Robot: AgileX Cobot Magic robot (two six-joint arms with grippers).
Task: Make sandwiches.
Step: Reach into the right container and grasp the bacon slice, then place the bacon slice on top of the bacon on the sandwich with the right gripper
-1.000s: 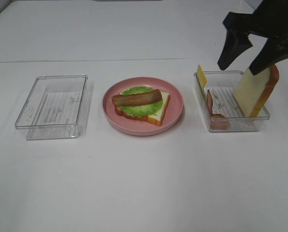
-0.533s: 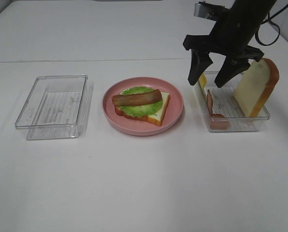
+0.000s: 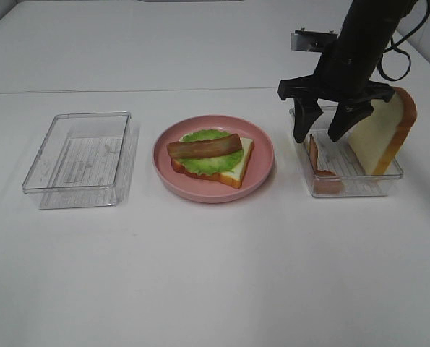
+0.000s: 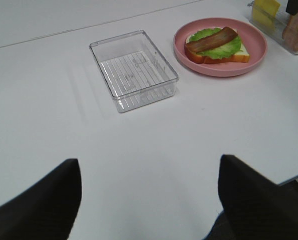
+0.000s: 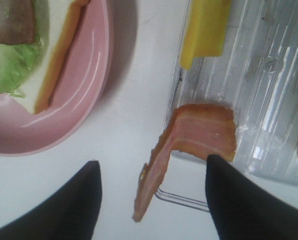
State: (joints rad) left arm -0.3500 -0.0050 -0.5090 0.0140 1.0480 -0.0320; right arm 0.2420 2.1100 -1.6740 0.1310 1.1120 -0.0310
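The half-built sandwich (image 3: 211,155) lies on the round pink plate (image 3: 261,170): one bread slice with lettuce and a bacon strip on top, also seen in the left wrist view (image 4: 216,42). My right gripper (image 3: 320,134) is open, lowered over the left end of the right clear tray (image 3: 388,181). Its fingers straddle a bacon strip (image 5: 199,132) that droops over the tray wall. A yellow cheese slice (image 5: 205,30) stands beside that strip. A second bread slice (image 3: 381,137) leans at the tray's right end. My left gripper (image 4: 149,200) is open above bare table, holding nothing.
An empty clear tray (image 3: 77,159) sits left of the plate, also visible from the left wrist (image 4: 133,70). The white table (image 3: 215,275) stretches toward the front edge. The right arm's cables hang above the tray's far right corner.
My right gripper has swung left from above the leaning bread slice and come down over the bacon strip at the tray's left end, its jaws narrowing somewhat. The left arm has not moved.
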